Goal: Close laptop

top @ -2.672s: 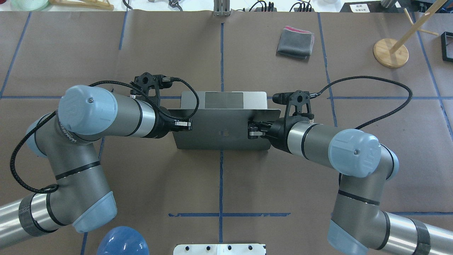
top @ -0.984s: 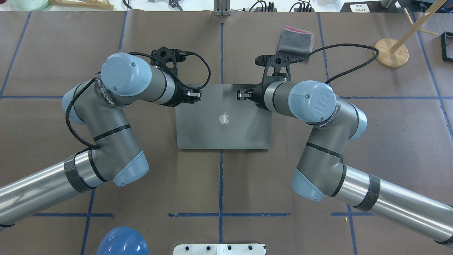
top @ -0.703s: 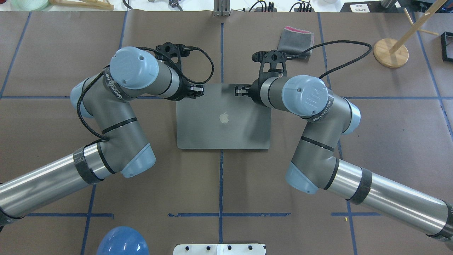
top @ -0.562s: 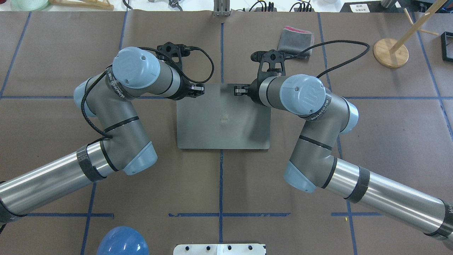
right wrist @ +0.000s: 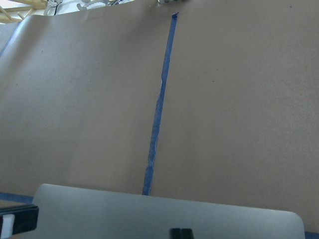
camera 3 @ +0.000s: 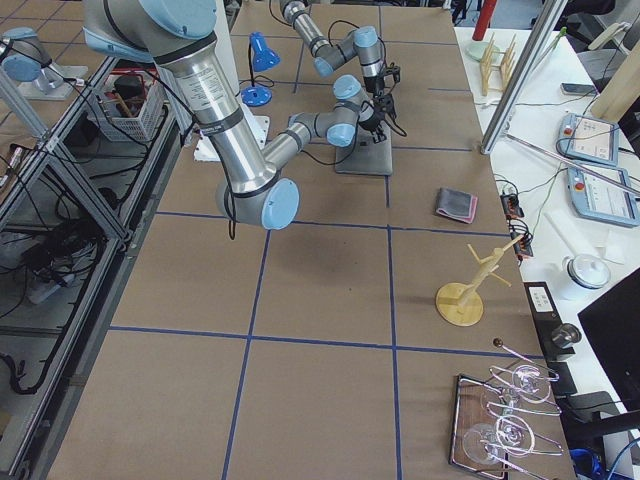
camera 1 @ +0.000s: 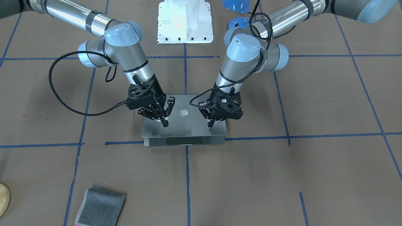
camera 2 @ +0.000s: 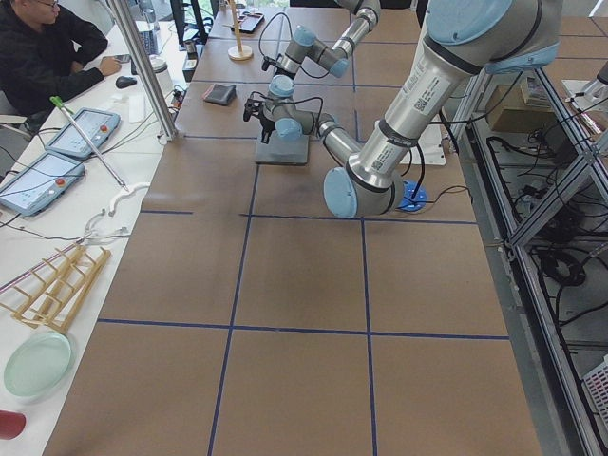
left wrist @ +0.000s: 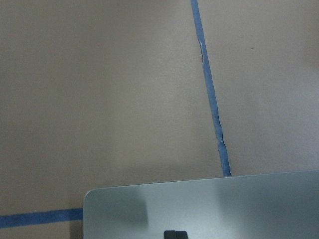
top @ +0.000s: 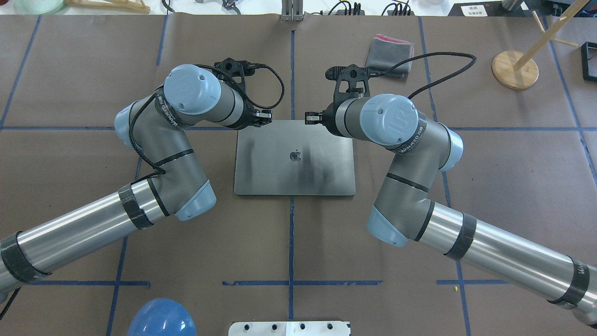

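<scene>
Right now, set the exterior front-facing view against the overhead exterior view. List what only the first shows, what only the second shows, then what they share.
Only the front-facing view shows the laptop's front edge, with a strip of the base showing under the lid. It also shows the left gripper and right gripper pointing shut tips down at the lid.

Only the overhead view shows the wooden stand's pole, a black frame and a pale green disc.

Both show the lid with its apple logo, both grippers and the folded grey cloth.
</scene>
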`<act>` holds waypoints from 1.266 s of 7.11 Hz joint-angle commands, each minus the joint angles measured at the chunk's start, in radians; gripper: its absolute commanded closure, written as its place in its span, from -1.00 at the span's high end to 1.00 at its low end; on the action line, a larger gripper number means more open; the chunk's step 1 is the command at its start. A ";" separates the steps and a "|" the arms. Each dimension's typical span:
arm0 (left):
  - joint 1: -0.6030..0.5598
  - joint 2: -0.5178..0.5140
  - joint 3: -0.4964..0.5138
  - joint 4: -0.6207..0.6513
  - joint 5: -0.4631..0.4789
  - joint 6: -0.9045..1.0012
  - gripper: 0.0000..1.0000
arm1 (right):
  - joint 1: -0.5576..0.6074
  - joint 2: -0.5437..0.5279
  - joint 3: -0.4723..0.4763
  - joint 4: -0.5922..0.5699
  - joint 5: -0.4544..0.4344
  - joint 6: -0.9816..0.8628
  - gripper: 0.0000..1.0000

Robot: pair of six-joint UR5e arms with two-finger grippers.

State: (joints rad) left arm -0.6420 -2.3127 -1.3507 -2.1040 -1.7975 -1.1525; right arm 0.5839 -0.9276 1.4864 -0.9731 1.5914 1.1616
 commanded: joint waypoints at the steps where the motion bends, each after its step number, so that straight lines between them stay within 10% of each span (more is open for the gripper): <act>1: -0.001 -0.016 0.059 -0.014 0.001 0.000 -1.00 | 0.010 0.036 -0.052 0.001 0.028 0.001 -1.00; 9: -0.045 -0.051 0.125 -0.070 -0.096 0.025 -1.00 | 0.062 0.039 -0.049 0.004 0.116 0.003 -1.00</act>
State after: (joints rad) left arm -0.6647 -2.3624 -1.2221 -2.1735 -1.8375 -1.1310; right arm 0.6434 -0.8883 1.4360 -0.9695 1.7019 1.1643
